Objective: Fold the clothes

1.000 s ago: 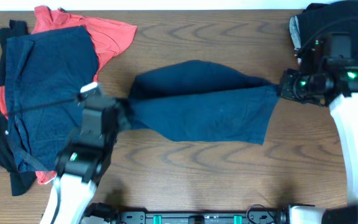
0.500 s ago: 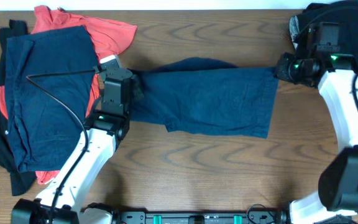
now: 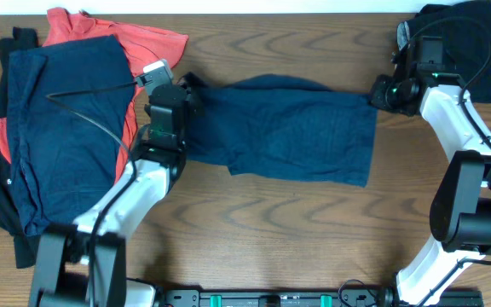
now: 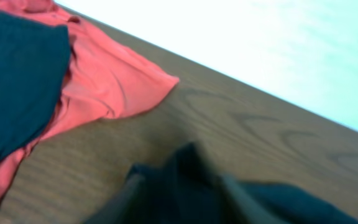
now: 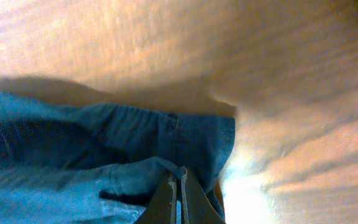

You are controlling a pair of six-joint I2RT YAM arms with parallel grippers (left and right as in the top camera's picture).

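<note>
At centre of the surface (image 3: 254, 222), navy cloth (image 3: 288, 128) lies spread between both hands. Right hand (image 5: 179, 186) is pinched shut on its right corner. Left hand (image 3: 187, 92) sits at the left edge; its grip is too blurred for me to call. Cloth looks soft, light and limp, so I'd take corners. Pile (image 3: 66, 145) and red shirt (image 3: 156, 51) crowd the left side.

No readable text, labels or numbers appear; the wrist views are perhaps too blurred.

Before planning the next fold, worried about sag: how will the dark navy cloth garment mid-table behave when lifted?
Probably floppy: the dark navy cloth garment lies wrinkled and bunches at the right gripper. Likely light: its thin edge lies flat.
</note>
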